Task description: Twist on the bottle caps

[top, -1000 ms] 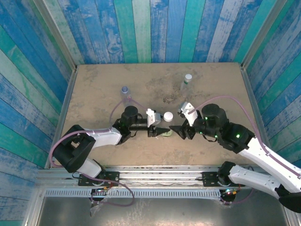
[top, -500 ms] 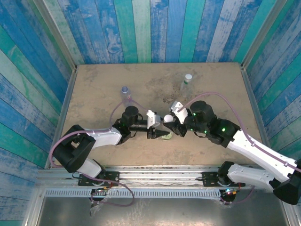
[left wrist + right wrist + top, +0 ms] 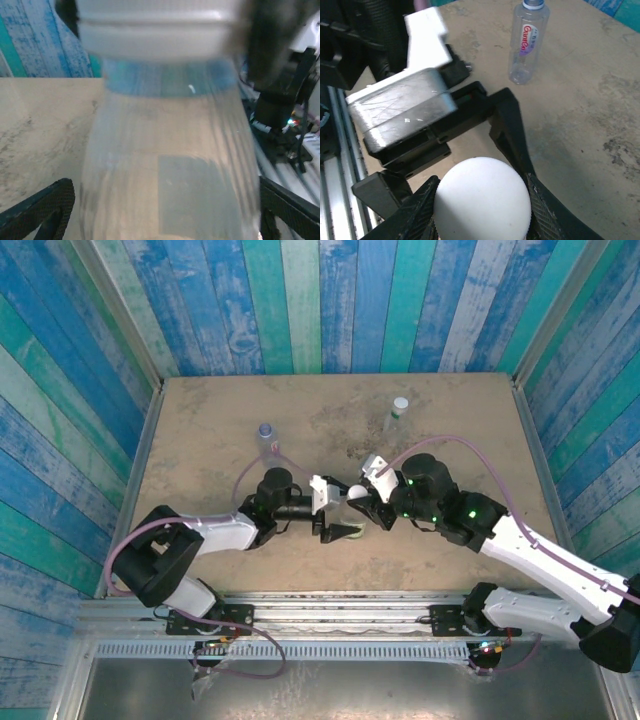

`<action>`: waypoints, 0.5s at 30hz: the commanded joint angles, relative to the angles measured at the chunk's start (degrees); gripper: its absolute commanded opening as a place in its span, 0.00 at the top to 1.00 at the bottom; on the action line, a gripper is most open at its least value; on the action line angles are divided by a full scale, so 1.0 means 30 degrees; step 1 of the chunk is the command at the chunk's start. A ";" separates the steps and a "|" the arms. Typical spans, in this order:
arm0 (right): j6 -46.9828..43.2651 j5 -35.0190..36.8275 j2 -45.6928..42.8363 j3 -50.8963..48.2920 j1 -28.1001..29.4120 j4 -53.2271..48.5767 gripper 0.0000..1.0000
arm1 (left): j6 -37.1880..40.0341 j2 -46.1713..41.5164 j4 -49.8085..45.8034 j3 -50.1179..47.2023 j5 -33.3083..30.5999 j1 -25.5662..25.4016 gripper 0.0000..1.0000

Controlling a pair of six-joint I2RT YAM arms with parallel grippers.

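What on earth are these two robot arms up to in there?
They are putting a cap on a bottle. The left gripper holds a clear bottle in the middle of the table. The right gripper pinches the white cap sitting on the bottle's neck, seemingly to twist it on. Farther back stand a purple-labelled bottle and another bottle with a white top.

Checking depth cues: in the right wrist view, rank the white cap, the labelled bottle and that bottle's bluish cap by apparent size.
1. white cap, inflated by nearness to the camera
2. labelled bottle
3. bluish cap, partly cropped
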 commanded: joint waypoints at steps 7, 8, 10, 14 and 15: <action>0.1650 0.2000 0.0218 -0.0734 -0.4321 0.2339 0.71 | -0.1642 -0.3381 0.4031 -0.4253 -0.7631 -0.0036 0.06; 0.1909 0.2249 0.0444 -0.0640 -0.5305 0.2685 0.71 | -0.1915 -0.3487 0.4242 -0.4489 -0.8275 -0.0028 0.06; 0.2224 0.3002 0.1105 -0.0297 -0.6462 0.3462 0.70 | -0.2341 -0.3618 0.4426 -0.4842 -0.9640 -0.0216 0.06; 0.3391 0.3765 0.2665 0.0639 -0.8949 0.4747 0.71 | -0.2377 -0.3438 0.4412 -0.4943 -1.0763 -0.0697 0.06; 0.3437 0.4014 0.3095 0.0895 -0.9434 0.5013 0.71 | -0.2425 -0.3311 0.4325 -0.4824 -1.0863 -0.0819 0.06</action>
